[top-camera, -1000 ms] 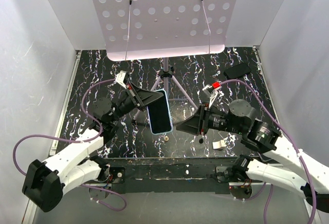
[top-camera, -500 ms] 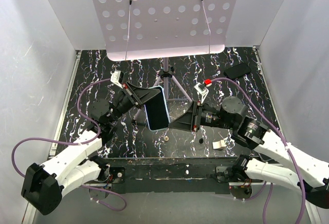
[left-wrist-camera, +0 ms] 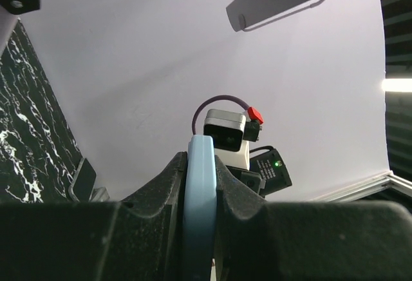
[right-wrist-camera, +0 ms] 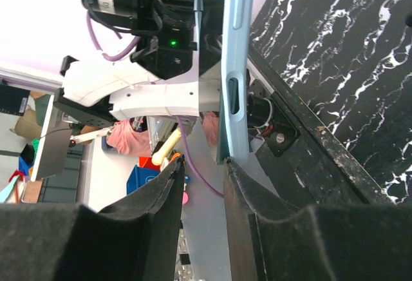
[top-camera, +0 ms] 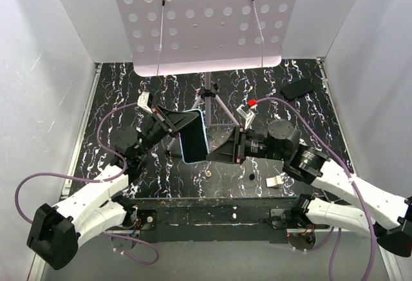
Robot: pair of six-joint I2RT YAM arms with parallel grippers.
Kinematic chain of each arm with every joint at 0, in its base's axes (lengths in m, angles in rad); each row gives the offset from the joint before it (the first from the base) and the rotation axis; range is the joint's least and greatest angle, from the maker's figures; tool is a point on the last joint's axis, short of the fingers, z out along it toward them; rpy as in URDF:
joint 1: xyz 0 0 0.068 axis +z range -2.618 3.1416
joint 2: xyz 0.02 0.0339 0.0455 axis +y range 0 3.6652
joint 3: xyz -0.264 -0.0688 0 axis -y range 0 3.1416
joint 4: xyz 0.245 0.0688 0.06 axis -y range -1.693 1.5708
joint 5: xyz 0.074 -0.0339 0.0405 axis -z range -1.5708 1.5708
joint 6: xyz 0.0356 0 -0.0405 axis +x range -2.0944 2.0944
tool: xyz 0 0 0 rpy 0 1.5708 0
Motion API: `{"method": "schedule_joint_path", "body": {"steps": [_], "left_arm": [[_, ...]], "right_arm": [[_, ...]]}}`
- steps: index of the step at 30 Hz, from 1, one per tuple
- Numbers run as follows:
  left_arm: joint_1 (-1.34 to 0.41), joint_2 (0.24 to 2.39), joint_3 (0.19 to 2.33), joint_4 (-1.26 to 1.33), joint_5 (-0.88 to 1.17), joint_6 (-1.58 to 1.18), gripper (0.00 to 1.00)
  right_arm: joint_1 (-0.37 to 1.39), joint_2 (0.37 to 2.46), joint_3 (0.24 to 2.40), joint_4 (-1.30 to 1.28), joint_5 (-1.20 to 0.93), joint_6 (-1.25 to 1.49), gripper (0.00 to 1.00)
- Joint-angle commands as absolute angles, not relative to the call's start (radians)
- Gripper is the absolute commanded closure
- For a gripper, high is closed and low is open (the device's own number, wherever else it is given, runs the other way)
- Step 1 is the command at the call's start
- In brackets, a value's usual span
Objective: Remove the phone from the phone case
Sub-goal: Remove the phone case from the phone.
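My left gripper [top-camera: 188,124] is shut on the light blue phone case [top-camera: 205,140] and holds it tilted above the table. The phone [top-camera: 192,139] sits inside it, its dark screen showing. In the left wrist view the case's blue edge [left-wrist-camera: 200,184] is pinched between the fingers of my left gripper [left-wrist-camera: 200,160]. My right gripper [top-camera: 210,153] is open, with its tips at the case's right lower edge. In the right wrist view the case's side with its buttons [right-wrist-camera: 235,68] stands just above one fingertip [right-wrist-camera: 233,168] of my right gripper [right-wrist-camera: 203,161]. The gap between the fingers is empty.
A second flat black slab [top-camera: 297,88] lies at the back right of the marbled table [top-camera: 129,87]. A perforated white plate [top-camera: 206,17] on a tripod [top-camera: 210,95] stands at the back centre. A small white piece [top-camera: 275,181] lies near the front right edge.
My right gripper has moved left, up to the case's edge. My left gripper has shifted the case slightly left and up, still gripping it.
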State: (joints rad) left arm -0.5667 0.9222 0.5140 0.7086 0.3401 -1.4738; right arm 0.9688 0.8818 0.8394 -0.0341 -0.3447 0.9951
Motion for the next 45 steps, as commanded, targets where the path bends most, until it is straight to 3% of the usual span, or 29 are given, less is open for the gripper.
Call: {"method": "schedule_joint_path", "body": {"steps": [1, 13, 18, 22, 25, 29, 31, 35, 38, 42, 45], "left_arm": [[-0.572, 0.905, 0.523, 0.814, 0.301, -1.574, 1.00], [-0.591, 0.907, 0.534, 0.805, 0.333, -1.566, 1.00], [-0.647, 0.907, 0.561, 0.727, 0.377, -1.450, 1.00], [-0.658, 0.910, 0.551, 0.701, 0.417, -1.387, 0.99], [-0.658, 0.890, 0.522, 0.683, 0.419, -1.332, 0.55], [-0.658, 0.839, 0.506, 0.600, 0.422, -1.206, 0.12], [-0.658, 0.813, 0.502, 0.554, 0.431, -1.154, 0.05], [-0.660, 0.810, 0.509, 0.511, 0.529, -1.059, 0.09], [-0.669, 0.828, 0.505, 0.552, 0.606, -1.040, 0.19], [-0.709, 0.873, 0.528, 0.583, 0.655, -1.014, 0.43], [-0.719, 0.907, 0.548, 0.586, 0.669, -1.008, 0.48]], "right_arm": [[0.966, 0.957, 0.854, -0.029, -0.284, 0.954, 0.61], [0.962, 1.046, 0.907, 0.029, -0.242, 0.945, 0.63], [0.914, 1.039, 0.856, 0.214, -0.336, 1.074, 0.78], [0.885, 1.019, 0.812, 0.296, -0.405, 1.140, 0.99], [0.867, 0.970, 0.772, 0.310, -0.429, 1.172, 0.99], [0.802, 0.858, 0.716, 0.293, -0.456, 1.203, 0.99], [0.767, 0.804, 0.693, 0.279, -0.472, 1.213, 0.99], [0.695, 0.724, 0.652, 0.276, -0.497, 1.252, 0.99], [0.643, 0.686, 0.620, 0.302, -0.529, 1.294, 0.99], [0.601, 0.689, 0.575, 0.448, -0.584, 1.400, 0.99], [0.595, 0.693, 0.565, 0.486, -0.595, 1.431, 0.99]]}}
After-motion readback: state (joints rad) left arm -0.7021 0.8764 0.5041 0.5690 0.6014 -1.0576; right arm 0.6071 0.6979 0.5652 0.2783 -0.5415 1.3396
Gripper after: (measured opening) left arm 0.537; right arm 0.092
